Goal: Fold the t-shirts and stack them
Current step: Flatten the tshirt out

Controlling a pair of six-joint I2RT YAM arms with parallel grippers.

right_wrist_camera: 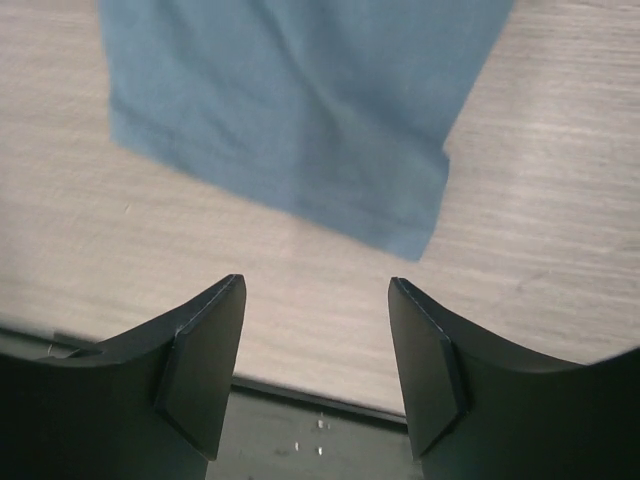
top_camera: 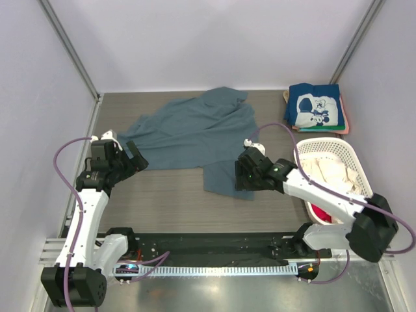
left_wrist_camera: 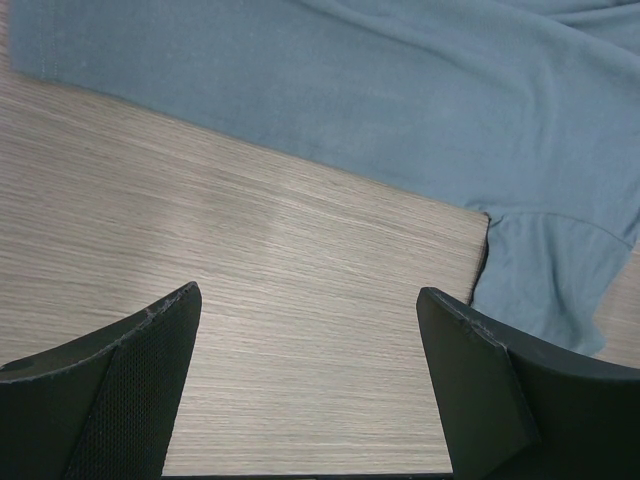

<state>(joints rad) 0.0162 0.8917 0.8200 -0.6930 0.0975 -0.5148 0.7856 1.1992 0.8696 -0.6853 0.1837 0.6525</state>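
Note:
A plain slate-blue t-shirt [top_camera: 192, 130] lies spread and rumpled on the wooden table, one sleeve [top_camera: 227, 179] reaching toward the near side. My left gripper [top_camera: 138, 158] is open and empty at the shirt's left hem; in the left wrist view [left_wrist_camera: 308, 340] it is over bare table with the shirt [left_wrist_camera: 350, 90] ahead. My right gripper [top_camera: 243, 171] is open and empty at the near sleeve; in the right wrist view [right_wrist_camera: 315, 310] the sleeve [right_wrist_camera: 300, 110] lies just ahead. A folded navy t-shirt with white cartoon print [top_camera: 315, 107] tops a stack at the back right.
A white plastic lattice basket [top_camera: 354, 156] stands at the right, holding cream cloth [top_camera: 328, 172] and red cloth [top_camera: 322, 213]. The folded stack shows green and pink edges [top_camera: 343, 127]. A black rail [top_camera: 214, 247] runs along the table's near edge. Grey walls enclose the table.

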